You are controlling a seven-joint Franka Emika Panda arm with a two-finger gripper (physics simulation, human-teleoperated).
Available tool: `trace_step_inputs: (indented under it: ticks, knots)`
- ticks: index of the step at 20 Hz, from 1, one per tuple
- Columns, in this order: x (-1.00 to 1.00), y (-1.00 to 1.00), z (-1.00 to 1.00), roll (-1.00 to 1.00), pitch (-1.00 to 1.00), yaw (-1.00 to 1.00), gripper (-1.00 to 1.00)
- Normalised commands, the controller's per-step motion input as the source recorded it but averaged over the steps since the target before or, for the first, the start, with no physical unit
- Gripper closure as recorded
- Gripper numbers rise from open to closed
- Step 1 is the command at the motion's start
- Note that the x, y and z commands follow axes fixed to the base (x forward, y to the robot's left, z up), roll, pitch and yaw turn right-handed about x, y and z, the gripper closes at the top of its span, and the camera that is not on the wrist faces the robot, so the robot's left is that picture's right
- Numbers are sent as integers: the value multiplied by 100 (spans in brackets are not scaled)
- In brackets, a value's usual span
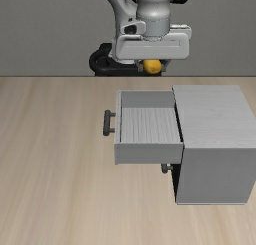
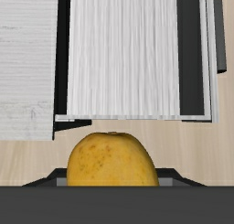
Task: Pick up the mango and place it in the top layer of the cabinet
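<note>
Robot gripper [image 1: 151, 59] clamps its two fingers on a yellow mango [image 1: 152, 65], holding the fruit in the air just behind the grey cabinet [image 1: 215, 139] and clear of the wooden table [image 1: 50, 159]. The cabinet's top drawer [image 1: 150, 124] stands pulled out toward the exterior view's left, with its dark handle [image 1: 107, 122] at the outer end and its pale ribbed floor bare. In the wrist view, the mango [image 2: 111, 160] sits close against the gripper [image 2: 111, 184], with a strip of table behind it. Beyond it lie the open drawer [image 2: 123, 54] and the cabinet's flat top [image 2: 27, 63]. The mango is not yet inside the drawer.
</note>
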Motion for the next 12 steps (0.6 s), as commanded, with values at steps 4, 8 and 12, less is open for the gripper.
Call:
trace_step_inputs:
  ticks: [4, 8, 12]
  knots:
    - [100, 0, 0, 0, 0, 0, 100]
    - [100, 0, 0, 0, 0, 0, 100]
    - [50, 0, 0, 0, 0, 0, -100]
